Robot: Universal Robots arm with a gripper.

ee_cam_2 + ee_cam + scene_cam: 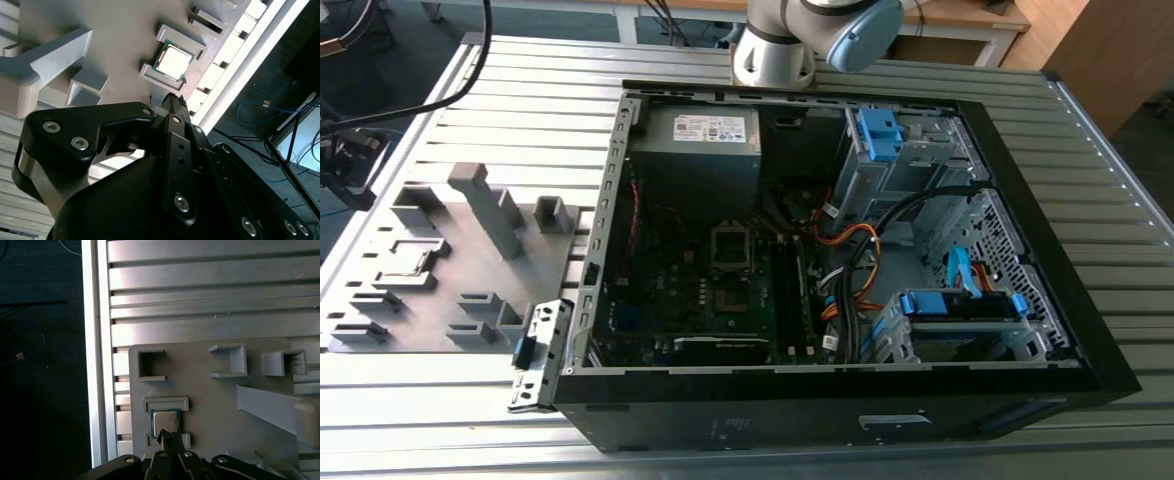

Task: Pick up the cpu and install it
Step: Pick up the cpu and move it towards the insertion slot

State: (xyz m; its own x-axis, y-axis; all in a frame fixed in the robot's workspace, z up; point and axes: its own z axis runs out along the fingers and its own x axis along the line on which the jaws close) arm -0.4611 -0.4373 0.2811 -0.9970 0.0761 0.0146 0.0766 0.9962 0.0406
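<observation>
Cpu (pixel 165 422) lies in fixture tray (pixel 210 400), edge hidden behind closed end effector (pixel 169 438).

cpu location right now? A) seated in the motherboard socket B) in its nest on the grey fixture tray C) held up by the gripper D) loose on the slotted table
B: in the first wrist view the cpu lies flat between the blocks of the fixture tray, with the gripper close by.

No print can be read. A white label (pixel 710 128) on the power supply (pixel 694 162) inside the computer case (pixel 654 415) carries lines too small to make out (a pale sticker (pixel 894 422) on the case's outer wall likewise); the cpu (pixel 174 61) shows a blank top.
</observation>
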